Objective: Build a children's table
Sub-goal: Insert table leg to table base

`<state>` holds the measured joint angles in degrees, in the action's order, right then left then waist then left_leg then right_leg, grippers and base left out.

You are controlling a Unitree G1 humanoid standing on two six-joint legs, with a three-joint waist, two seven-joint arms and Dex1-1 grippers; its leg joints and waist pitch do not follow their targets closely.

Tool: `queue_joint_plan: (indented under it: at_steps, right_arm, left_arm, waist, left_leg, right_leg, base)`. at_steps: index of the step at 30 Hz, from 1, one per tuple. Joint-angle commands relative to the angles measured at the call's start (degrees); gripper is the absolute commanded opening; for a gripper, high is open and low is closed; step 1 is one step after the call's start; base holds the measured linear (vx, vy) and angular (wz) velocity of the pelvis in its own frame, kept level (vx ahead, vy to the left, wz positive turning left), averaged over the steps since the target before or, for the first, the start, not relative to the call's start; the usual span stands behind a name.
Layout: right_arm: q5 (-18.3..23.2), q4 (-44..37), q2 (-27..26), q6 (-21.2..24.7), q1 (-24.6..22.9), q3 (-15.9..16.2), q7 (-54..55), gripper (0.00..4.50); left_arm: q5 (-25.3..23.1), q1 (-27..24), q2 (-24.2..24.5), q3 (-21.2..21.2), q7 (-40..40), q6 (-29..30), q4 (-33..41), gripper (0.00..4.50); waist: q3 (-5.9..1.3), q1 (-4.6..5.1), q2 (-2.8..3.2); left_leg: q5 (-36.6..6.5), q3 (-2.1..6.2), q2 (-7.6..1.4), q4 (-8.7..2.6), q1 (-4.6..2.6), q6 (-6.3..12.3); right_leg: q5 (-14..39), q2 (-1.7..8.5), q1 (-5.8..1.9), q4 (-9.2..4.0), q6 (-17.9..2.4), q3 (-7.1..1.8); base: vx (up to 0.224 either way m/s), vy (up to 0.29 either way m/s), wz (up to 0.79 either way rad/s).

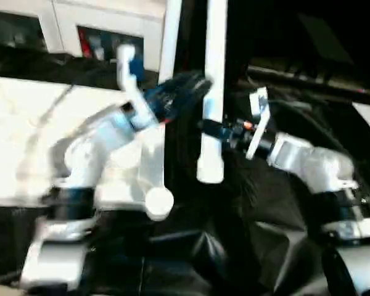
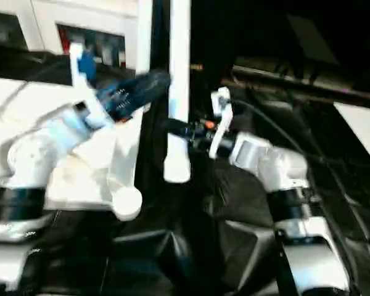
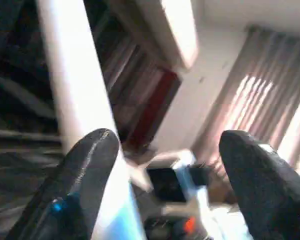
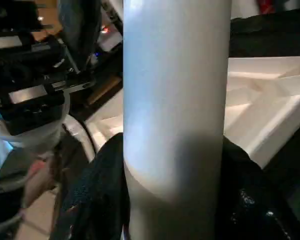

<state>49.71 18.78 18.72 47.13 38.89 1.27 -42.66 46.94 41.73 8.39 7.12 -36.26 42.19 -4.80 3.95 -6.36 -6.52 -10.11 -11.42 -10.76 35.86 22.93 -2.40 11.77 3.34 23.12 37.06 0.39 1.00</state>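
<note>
On every visible surface, no lettering is readable.

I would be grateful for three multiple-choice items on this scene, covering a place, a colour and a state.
1. Where does the tabletop lie relative to the held leg?
A. on the robot's left
B. on the robot's right
C. on top of it

2. What colour is the held leg?
A. red
B. white
C. black

3. How does the right gripper stand?
A. open, away from everything
B. shut on the tabletop's rim
C. shut on the leg

Answers:
1 A: the tabletop spreads out left of the upright leg.
2 B: the leg is plain white along its length.
3 C: the right gripper has its black fingers on either side of the leg, pressed against it.
</note>
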Motion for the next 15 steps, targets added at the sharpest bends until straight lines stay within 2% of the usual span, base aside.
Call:
queue_joint_plan:
  at_steps: [1,2,3,4,6,7,8,9,10,15]
  right_arm:
    - [0.9,-1.7,0.6,1.4,-0.4,-1.2,0.6,1.83]
    - [1.3,-3.2,0.4,2.5,-1.2,-1.4,1.2,1.83]
    - [1.3,-3.2,0.4,2.5,-1.2,-1.4,1.2,1.83]
    - [1.5,-4.1,0.4,3.3,-1.5,-1.6,1.6,1.83]
    - [1.5,-5.7,0.5,4.1,-2.1,-1.7,2.2,1.83]
    - [1.5,-6.3,0.5,4.3,-2.3,-1.7,2.2,1.83]
    - [1.6,-7.2,0.6,4.6,-2.6,-1.8,2.3,1.83]
    - [1.7,-7.8,0.5,5.0,-2.8,-2.0,2.5,1.83]
    - [0.7,-9.3,0.8,4.5,-3.2,-1.5,2.3,1.83]
    - [-0.2,-11.4,-0.2,4.1,-3.5,-1.8,3.6,1.83]
  left_arm:
    - [0.7,1.2,-1.1,-0.2,2.3,2.0,-0.3,4.10]
    - [-1.6,0.9,-1.6,-1.4,3.8,3.1,-1.4,4.11]
    - [-1.6,0.9,-1.6,-1.4,3.8,3.1,-1.4,4.11]
    - [-1.9,0.7,-1.6,-1.8,4.7,3.7,-1.6,4.11]
    - [-2.8,0.5,-1.6,-2.6,5.8,4.3,-2.0,4.44]
    - [-3.0,0.5,-1.7,-2.8,6.0,4.5,-2.0,4.44]
    - [-3.5,0.5,-1.8,-3.1,6.3,4.6,-2.2,4.50]
    - [-3.4,0.6,-2.0,-3.1,7.0,4.9,-2.2,4.50]
    - [-5.6,0.9,-1.9,-4.4,8.2,4.2,-2.7,4.50]
    - [-9.7,1.2,-2.4,-5.9,11.7,3.3,-4.5,4.50]
  waist:
    - [-4.23,-0.09,0.76]
    - [-4.30,-0.15,1.06]
    - [-4.27,-0.14,0.93]
    - [-4.36,-0.10,1.16]
    - [-4.37,-0.20,1.09]
    - [-4.45,-0.22,1.04]
    - [-4.43,-0.26,1.69]
    - [-4.43,-0.12,1.47]
    - [-4.43,-0.16,1.44]
    - [-4.35,-0.07,1.27]
  left_leg:
    - [-9.4,1.19,-2.31,-4.68,-1.96,-5.08]
    - [-9.2,1.24,-2.31,-4.71,-2.04,-5.29]
    - [-9.0,1.26,-2.30,-4.73,-2.01,-5.25]
    - [-8.8,1.31,-2.27,-4.74,-2.08,-5.48]
    - [-8.2,1.32,-2.26,-4.74,-2.04,-5.58]
    - [-7.9,1.31,-2.23,-4.70,-2.06,-5.59]
    - [-7.6,1.39,-2.23,-4.75,-2.06,-5.76]
    - [-7.9,1.33,-2.24,-4.74,-2.08,-5.82]
    - [-8.2,1.35,-2.24,-4.75,-2.03,-5.93]
    - [-9.0,1.42,-2.30,-4.81,-2.04,-5.96]
  right_leg:
    - [7.2,4.15,-2.30,-4.39,-10.3,-1.74]
    - [7.2,4.11,-2.28,-4.43,-9.8,-1.74]
    - [7.0,4.06,-2.29,-4.48,-9.4,-1.75]
    - [6.6,4.01,-2.31,-4.43,-9.1,-1.72]
    - [5.5,4.02,-2.35,-4.38,-8.9,-1.71]
    - [4.9,3.96,-2.42,-4.28,-8.9,-1.67]
    - [4.3,3.99,-2.41,-4.20,-8.9,-1.67]
    - [4.3,3.94,-2.34,-4.36,-8.9,-1.65]
    - [4.1,3.95,-2.47,-4.32,-9.0,-1.67]
    - [5.8,4.01,-2.40,-4.57,-8.4,-1.69]
  base:
    - [0.000,0.000,0.00]
    - [0.000,0.000,0.00]
    - [0.000,0.000,0.00]
    - [0.000,0.000,0.00]
    - [0.000,0.000,0.00]
    - [0.000,0.000,0.00]
    - [0.000,0.000,0.00]
    - [0.000,0.000,0.00]
    - [0.000,0.000,0.00]
    - [0.000,0.000,0.00]
